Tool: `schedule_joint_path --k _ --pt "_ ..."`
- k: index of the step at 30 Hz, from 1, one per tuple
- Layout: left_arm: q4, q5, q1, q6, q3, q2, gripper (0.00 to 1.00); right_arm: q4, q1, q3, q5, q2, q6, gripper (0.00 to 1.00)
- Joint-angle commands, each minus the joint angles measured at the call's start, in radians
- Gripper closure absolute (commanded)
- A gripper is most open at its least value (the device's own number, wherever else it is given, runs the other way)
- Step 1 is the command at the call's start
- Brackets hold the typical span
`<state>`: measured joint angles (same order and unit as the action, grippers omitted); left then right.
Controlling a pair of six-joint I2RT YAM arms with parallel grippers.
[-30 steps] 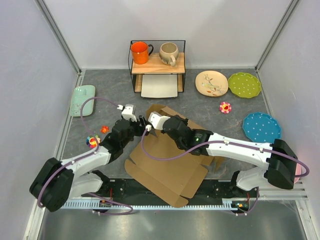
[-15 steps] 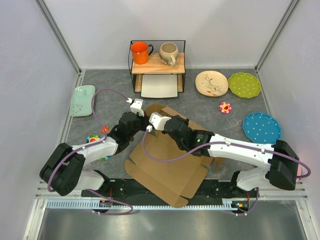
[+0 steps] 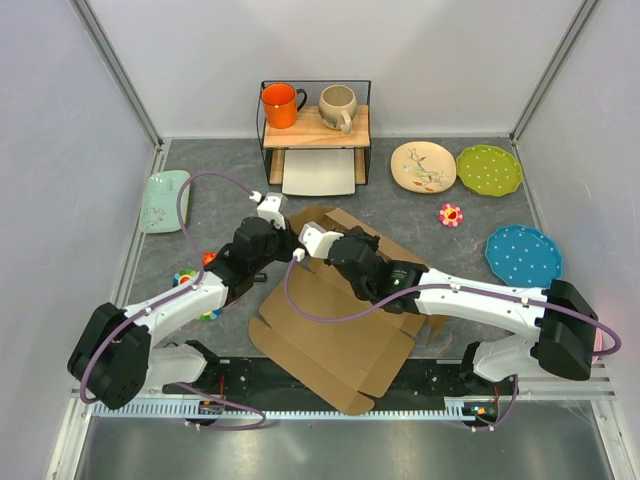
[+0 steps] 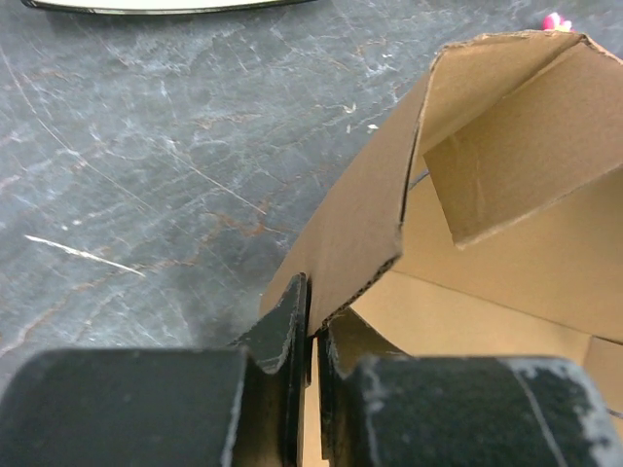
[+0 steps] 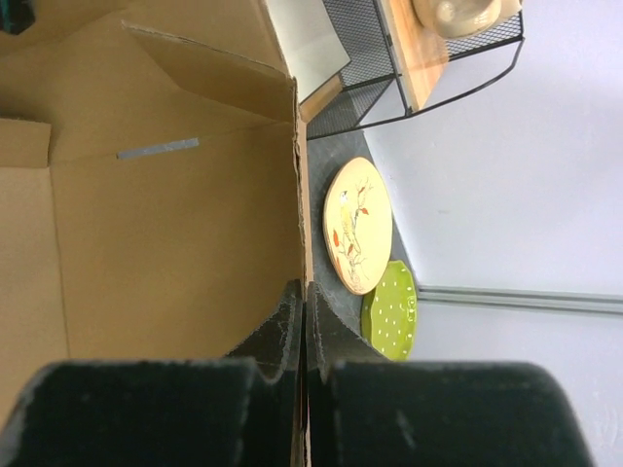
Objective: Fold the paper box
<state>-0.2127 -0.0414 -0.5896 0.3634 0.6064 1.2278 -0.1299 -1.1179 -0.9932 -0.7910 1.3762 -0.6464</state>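
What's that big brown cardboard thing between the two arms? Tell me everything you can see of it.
The paper box is a plain brown die-cut cardboard sheet with flaps and slits, only partly folded. Its near end juts out past the front edge of the dark grey table; at the far end, panels stand raised, with one flap bent inward. The left pincer is shut on the edge of a raised panel, and the right pincer is shut on another upright wall's edge.

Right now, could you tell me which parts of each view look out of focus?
Left wrist: the left pincer is soft, the paper box edge crisp. Right wrist: the right pincer blurs, the beige plate is sharp. Top external: evenly lit, sharp throughout.
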Motion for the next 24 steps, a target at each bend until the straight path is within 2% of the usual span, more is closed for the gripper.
schedule_joint_path --k 1,8,16,21,24 --pt "-0.063 0.069 0.002 0.214 -0.028 -0.051 0.91 0.064 -0.019 0.007 -0.065 0.011 -0.025 1.00" --pt "-0.171 0.106 -0.009 0.364 -0.118 -0.059 0.91 0.199 -0.040 0.069 -0.145 0.001 -0.097 1.00" --pt "-0.445 0.074 -0.019 0.437 -0.286 -0.076 0.91 0.452 -0.083 0.270 -0.206 -0.046 -0.214 1.00" --pt "-0.494 0.089 -0.021 0.477 -0.303 -0.077 0.90 0.521 -0.131 0.352 -0.247 -0.088 -0.246 1.00" --pt "-0.496 0.127 -0.022 0.476 -0.292 -0.079 0.85 0.518 -0.145 0.366 -0.263 -0.106 -0.237 1.00"
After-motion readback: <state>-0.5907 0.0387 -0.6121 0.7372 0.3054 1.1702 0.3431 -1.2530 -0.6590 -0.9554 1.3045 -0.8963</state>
